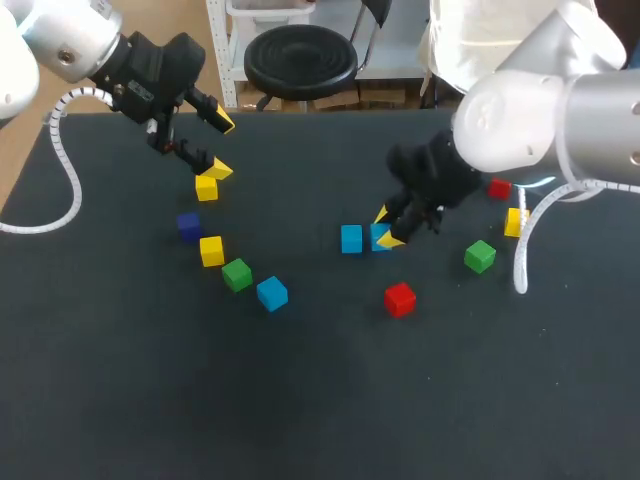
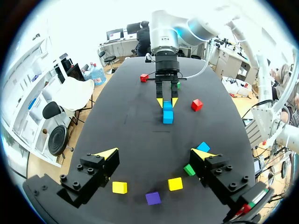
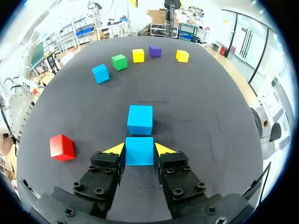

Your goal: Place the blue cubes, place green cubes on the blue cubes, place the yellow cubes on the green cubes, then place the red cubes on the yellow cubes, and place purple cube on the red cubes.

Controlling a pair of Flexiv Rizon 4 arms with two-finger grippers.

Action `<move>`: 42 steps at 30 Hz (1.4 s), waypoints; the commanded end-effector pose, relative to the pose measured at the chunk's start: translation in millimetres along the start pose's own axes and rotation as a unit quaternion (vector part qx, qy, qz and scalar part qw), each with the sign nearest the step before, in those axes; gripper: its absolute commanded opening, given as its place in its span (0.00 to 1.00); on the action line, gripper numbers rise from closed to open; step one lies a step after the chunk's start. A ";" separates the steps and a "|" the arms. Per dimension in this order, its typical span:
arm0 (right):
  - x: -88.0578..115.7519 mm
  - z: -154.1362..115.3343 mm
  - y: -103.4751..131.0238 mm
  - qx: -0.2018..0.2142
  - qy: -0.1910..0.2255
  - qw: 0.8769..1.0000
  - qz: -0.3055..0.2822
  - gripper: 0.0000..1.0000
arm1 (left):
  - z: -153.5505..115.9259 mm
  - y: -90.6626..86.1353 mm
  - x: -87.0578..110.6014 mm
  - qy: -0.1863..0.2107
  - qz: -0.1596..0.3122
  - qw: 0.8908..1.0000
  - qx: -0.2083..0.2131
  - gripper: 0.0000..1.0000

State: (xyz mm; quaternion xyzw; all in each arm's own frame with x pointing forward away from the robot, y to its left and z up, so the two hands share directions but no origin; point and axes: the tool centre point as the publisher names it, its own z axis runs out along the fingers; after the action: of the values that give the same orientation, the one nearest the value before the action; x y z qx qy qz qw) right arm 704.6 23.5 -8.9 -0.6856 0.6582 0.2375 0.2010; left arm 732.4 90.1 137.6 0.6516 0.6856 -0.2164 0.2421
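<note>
My right gripper [image 3: 139, 150] is shut on a blue cube [image 3: 139, 151] near the table's middle [image 1: 381, 237]. A second blue cube [image 3: 140, 119] lies just to the left of it with a small gap between them [image 1: 351, 238]. My left gripper [image 1: 221, 146] hangs open and holds nothing at the back left, just above a yellow cube [image 1: 206, 187]. Below it run a purple cube [image 1: 189, 225], a yellow cube [image 1: 211, 250], a green cube [image 1: 237, 274] and a third blue cube [image 1: 272, 293]. In the left wrist view the same cubes lie under the left gripper [image 2: 154, 154].
A red cube [image 1: 400, 299] lies in front of the right gripper. A green cube [image 1: 480, 256], a yellow cube [image 1: 516, 222] and another red cube [image 1: 499, 187] sit to its right, partly under the right arm. The dark table [image 1: 300, 400] stretches toward the front.
</note>
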 end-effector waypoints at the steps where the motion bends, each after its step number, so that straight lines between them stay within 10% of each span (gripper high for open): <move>1: -1.1 1.3 -5.6 -0.004 -0.001 1.000 0.000 0.00 | -0.2 -0.2 -0.8 0.002 -0.001 1.000 0.000 1.00; 42: -0.7 0.1 1.5 0.000 -0.001 1.000 0.015 0.00 | -0.2 -0.2 -0.8 0.002 -0.001 1.000 0.000 1.00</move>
State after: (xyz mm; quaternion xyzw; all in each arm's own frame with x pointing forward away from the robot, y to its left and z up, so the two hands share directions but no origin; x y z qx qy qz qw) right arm 703.2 24.4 -9.5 -0.6751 0.6685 0.2412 0.1975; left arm 732.4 90.1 137.6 0.6515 0.6856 -0.2164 0.2421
